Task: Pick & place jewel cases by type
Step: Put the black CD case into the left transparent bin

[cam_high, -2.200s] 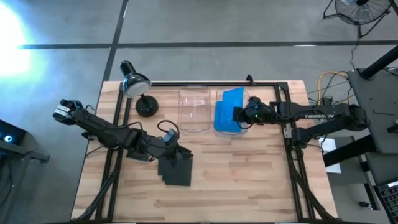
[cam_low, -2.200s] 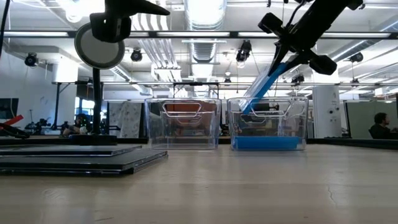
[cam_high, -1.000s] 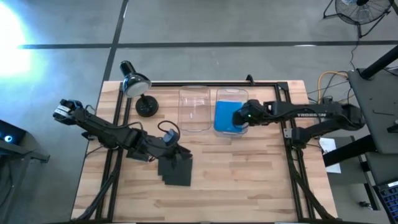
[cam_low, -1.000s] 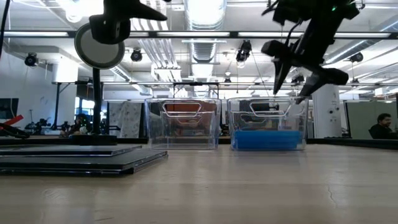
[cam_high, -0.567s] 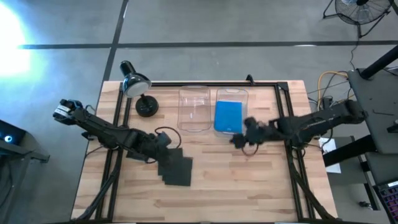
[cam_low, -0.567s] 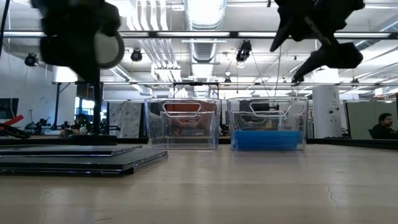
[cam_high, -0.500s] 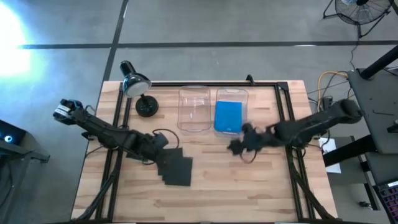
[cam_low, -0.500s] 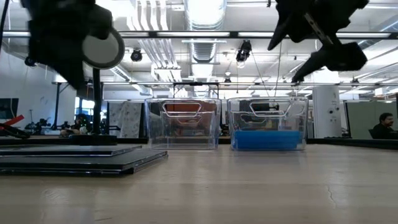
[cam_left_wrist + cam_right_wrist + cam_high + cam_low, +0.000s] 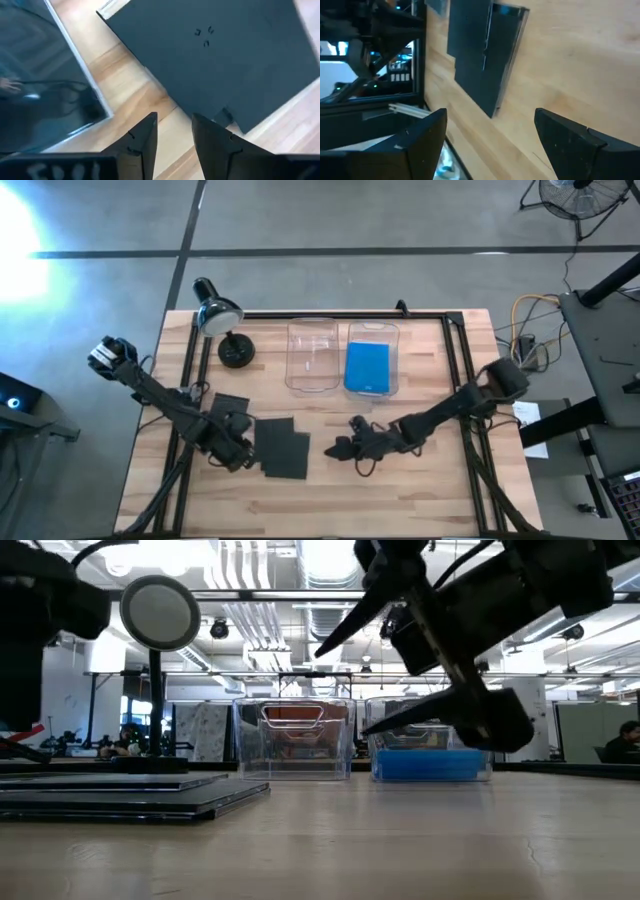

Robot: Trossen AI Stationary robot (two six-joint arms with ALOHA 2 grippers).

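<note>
High view, from the near side: the flat dark grey jewel cases (image 9: 281,447) lie in a pile on the wooden table (image 9: 420,490). The left gripper (image 9: 243,450), fingers partly open and holding nothing, sits just beside the pile's left edge. The right gripper (image 9: 340,448), fingers spread wide and empty, is near the pile's right side. Farther back, the blue jewel cases (image 9: 367,367) lie in the right clear plastic bin (image 9: 393,360), beside the left clear plastic bin (image 9: 312,358).

An open lab or workshop hall. Bare ceiling ducts (image 9: 330,615) run overhead. The floor (image 9: 300,220) is grey concrete.
</note>
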